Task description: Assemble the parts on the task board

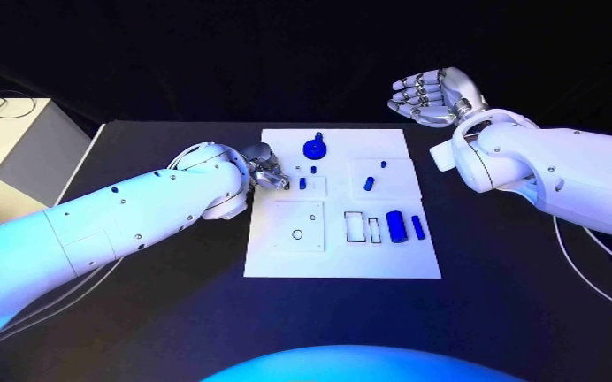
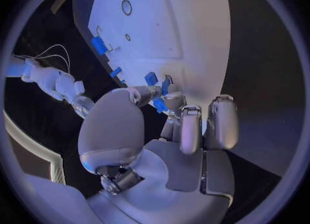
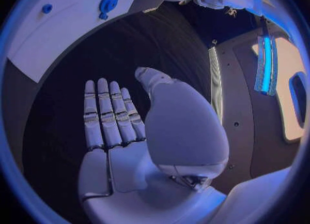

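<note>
The white task board [image 1: 342,205] lies mid-table. A blue round part with a knob [image 1: 315,147] stands at its far edge, and a small blue peg [image 1: 370,183] stands near the middle. Two blue cylinders [image 1: 404,225] lie at the right beside empty slots [image 1: 363,228]. My left hand [image 1: 268,171] is over the board's left edge, fingers curled. In the left wrist view its thumb and a finger [image 2: 173,100] pinch a small blue part [image 2: 159,105] just above the board [image 2: 168,22]. My right hand [image 1: 433,97] is raised past the far right corner, fingers straight [image 3: 106,115], holding nothing.
A pale cabinet [image 1: 32,148] stands off the table's left side. The black table [image 1: 510,294] stretches around the board on all sides. A round hole [image 1: 297,234] is in the board's near left plate.
</note>
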Available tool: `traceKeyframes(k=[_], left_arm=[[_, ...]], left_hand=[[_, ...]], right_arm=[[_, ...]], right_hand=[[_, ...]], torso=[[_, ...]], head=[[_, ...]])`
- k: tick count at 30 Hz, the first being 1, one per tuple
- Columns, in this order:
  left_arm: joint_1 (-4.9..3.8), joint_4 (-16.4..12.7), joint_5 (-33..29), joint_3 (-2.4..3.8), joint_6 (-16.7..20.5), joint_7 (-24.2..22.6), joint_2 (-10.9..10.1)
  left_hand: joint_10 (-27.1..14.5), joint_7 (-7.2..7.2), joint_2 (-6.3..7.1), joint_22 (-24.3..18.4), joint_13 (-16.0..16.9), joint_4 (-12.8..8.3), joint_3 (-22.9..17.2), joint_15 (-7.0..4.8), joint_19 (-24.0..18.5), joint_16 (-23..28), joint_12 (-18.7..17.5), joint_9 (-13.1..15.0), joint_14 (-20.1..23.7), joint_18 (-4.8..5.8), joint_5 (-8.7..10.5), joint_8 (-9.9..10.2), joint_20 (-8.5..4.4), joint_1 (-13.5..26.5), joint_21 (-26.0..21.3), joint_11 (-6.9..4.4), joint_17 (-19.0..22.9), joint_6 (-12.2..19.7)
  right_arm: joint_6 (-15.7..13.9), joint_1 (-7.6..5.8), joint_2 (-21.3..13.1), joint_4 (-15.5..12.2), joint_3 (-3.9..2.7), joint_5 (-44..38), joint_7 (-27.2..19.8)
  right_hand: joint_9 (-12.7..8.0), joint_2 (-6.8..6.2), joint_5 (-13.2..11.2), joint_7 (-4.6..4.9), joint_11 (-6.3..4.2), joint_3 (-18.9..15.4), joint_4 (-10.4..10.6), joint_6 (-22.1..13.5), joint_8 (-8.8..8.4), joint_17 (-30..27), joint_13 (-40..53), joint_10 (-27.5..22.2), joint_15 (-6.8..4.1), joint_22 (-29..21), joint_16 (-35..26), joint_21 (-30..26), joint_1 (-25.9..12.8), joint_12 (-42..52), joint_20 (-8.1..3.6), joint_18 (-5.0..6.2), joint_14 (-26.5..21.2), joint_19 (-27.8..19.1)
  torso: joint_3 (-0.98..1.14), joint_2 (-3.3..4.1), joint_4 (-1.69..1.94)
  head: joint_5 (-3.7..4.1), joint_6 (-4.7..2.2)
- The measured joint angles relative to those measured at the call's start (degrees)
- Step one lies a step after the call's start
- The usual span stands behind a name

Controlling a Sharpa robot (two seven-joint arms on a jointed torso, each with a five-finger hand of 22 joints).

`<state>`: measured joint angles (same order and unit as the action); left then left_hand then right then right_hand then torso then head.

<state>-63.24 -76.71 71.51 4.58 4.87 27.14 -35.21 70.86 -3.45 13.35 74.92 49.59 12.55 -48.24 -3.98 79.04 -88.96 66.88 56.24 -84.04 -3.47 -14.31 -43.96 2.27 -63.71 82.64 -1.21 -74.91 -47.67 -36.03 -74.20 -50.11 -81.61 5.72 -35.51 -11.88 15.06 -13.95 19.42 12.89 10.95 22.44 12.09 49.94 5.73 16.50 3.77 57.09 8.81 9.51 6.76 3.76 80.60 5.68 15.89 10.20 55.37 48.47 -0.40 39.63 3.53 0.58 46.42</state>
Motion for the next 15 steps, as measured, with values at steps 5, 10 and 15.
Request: traceKeyframes(k=[5, 10, 15], left_arm=[[0.06, 0.09, 0.89, -0.04, 0.02, -0.08, 0.05], [0.08, 0.13, 1.45, -0.07, 0.0, -0.21, 0.06], [0.08, 0.16, 1.68, -0.08, -0.12, -0.34, 0.06]], left_hand=[[0.0, 0.0, -0.01, 0.0, -0.07, 0.0, 0.0, 0.0, 0.0, 0.0, 0.0, 0.01, 0.0, 0.0, 0.07, 0.01, 0.0, 0.0, 0.0, 0.0, 0.0, 0.0], [0.0, 0.0, -0.01, 0.0, -0.15, 0.0, 0.0, 0.0, 0.0, 0.0, 0.0, 0.01, 0.0, 0.0, 0.12, 0.01, 0.0, -0.01, 0.0, 0.0, 0.0, 0.0], [0.0, 0.0, -0.01, 0.0, -0.15, 0.0, 0.0, 0.0, 0.0, 0.02, 0.0, 0.01, 0.0, 0.0, 0.12, 0.02, 0.0, -0.01, 0.0, 0.0, 0.0, 0.0]], right_arm=[[0.02, 0.0, -0.06, -0.04, 0.0, 0.08, -0.08], [0.09, 0.0, -0.1, -0.1, 0.0, 0.13, -0.11], [0.18, 0.0, -0.13, -0.12, 0.0, 0.15, -0.11]], right_hand=[[0.0, 0.0, 0.0, 0.0, 0.0, 0.0, 0.0, 0.0, 0.0, -0.11, 0.0, 0.0, 0.0, -0.12, 0.0, 0.0, 0.0, 0.0, 0.0, 0.0, 0.0, 0.0], [-0.06, 0.0, 0.0, 0.0, 0.0, 0.0, 0.0, 0.0, 0.0, -0.11, 0.01, 0.0, 0.0, -0.12, 0.0, 0.0, 0.0, 0.0, 0.0, 0.0, 0.0, 0.0], [-0.06, 0.01, 0.09, 0.0, 0.0, -0.03, -0.04, 0.0, 0.0, -0.2, -0.05, 0.01, 0.03, -0.24, -0.22, 0.0, 0.01, 0.0, 0.0, 0.0, 0.04, 0.0]], torso=[[0.0, -0.03, 0.0], [0.02, -0.03, 0.01], [0.02, -0.03, 0.03]], head=[[0.05, 0.15], [0.05, 0.25], [0.02, 0.37]])
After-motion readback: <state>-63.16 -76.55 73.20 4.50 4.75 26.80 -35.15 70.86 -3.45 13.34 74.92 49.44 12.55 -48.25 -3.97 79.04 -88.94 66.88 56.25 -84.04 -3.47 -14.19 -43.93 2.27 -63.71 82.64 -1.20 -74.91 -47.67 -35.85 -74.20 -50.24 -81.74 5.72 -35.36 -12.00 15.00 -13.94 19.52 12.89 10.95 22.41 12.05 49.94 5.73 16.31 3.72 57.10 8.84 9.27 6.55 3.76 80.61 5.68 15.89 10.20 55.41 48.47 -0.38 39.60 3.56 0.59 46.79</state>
